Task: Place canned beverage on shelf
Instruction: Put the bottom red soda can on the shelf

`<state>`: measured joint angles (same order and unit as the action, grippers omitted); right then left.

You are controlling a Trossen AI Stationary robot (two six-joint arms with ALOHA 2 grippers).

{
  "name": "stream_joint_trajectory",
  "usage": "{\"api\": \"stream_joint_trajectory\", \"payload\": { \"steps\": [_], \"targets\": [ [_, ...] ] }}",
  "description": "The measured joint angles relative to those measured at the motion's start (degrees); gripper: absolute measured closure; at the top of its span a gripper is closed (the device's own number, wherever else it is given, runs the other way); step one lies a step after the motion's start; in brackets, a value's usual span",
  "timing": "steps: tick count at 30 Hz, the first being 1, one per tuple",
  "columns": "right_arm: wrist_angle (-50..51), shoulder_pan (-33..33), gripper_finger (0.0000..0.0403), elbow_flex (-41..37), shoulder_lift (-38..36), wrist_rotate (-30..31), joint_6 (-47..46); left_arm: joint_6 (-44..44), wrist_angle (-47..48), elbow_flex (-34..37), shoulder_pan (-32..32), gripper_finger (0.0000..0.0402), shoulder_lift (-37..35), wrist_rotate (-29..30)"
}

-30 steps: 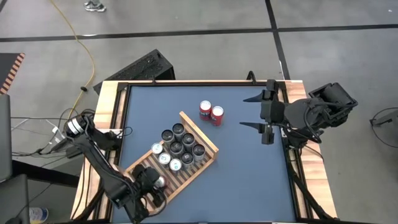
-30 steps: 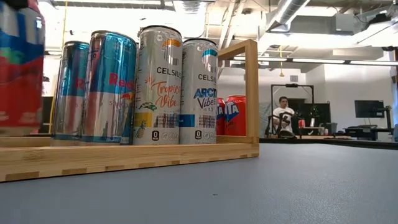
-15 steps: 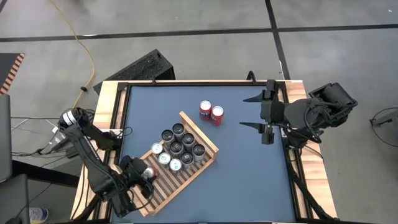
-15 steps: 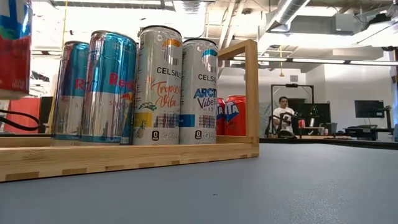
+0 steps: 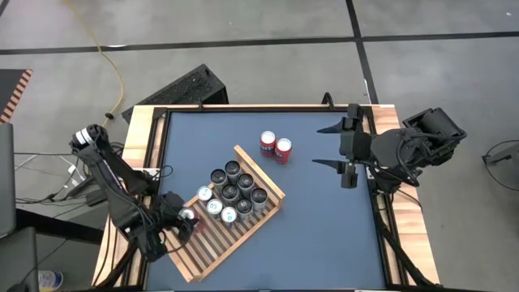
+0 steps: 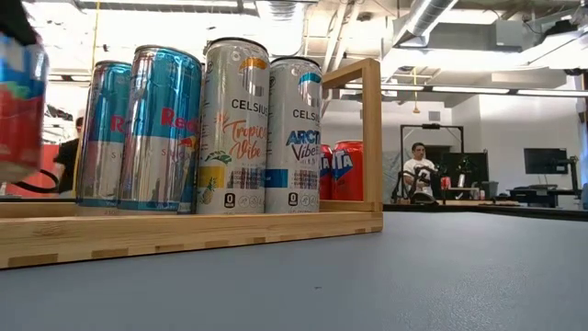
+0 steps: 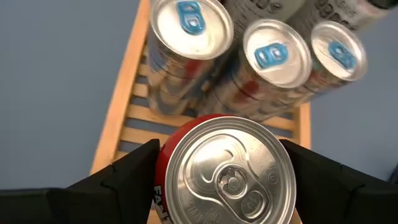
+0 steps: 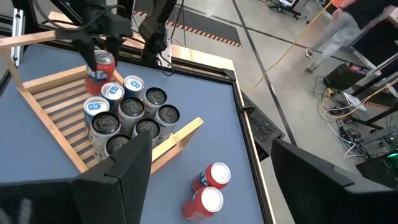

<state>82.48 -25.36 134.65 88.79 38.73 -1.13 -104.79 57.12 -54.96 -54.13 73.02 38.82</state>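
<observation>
A red can with a silver top (image 7: 227,174) is between the fingers of my left gripper (image 5: 185,217), which is shut on it over the left end of the light wood shelf (image 5: 217,243). In the low view the red can (image 6: 18,110) hangs at the far left, its bottom above the shelf's rail (image 6: 138,234). Several tall cans (image 5: 233,191) stand upright on the shelf's slats just beyond it. My right gripper (image 5: 318,146) waits open at the table's right side, raised, with nothing between its fingers. My left gripper pinches the red can's side wall (image 7: 163,180) just under the top rim, one finger (image 7: 134,168) on each of two opposite sides. The fingers slant down from the table's near left. The can stays upright and appears lifted clear of the slats.
Two red cans (image 5: 276,148) stand on the blue table beyond the shelf's far end. A black frame runs round the blue tabletop. Bare tabletop (image 5: 324,227) lies to the right of the shelf. A person (image 6: 418,170) sits far off in the room.
My left gripper has carried the red can from the shelf's near end toward the table's far edge and a little left, up to the standing cans, rolling its wrist somewhat. The can has stayed upright in the hold.
</observation>
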Motion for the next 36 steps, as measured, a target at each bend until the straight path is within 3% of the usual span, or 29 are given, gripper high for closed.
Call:
{"api": "stream_joint_trajectory", "payload": {
  "steps": [9, 16, 36],
  "targets": [
    [0.60, 0.00, 0.0102, 0.00, 0.01, -0.05, -1.03, 4.89, 1.51, 0.03, 3.45, 0.0120, 2.34, -5.17],
    [0.72, 0.00, 0.0102, 0.00, 0.02, -0.14, -1.01, 5.70, 2.26, 0.00, 4.44, 0.0120, 6.66, -4.38],
    [2.43, 0.00, 0.0102, 0.00, 0.02, -0.16, -1.90, -4.98, 8.19, 0.00, 1.18, 0.0120, 6.79, -2.41]
  ]
}}
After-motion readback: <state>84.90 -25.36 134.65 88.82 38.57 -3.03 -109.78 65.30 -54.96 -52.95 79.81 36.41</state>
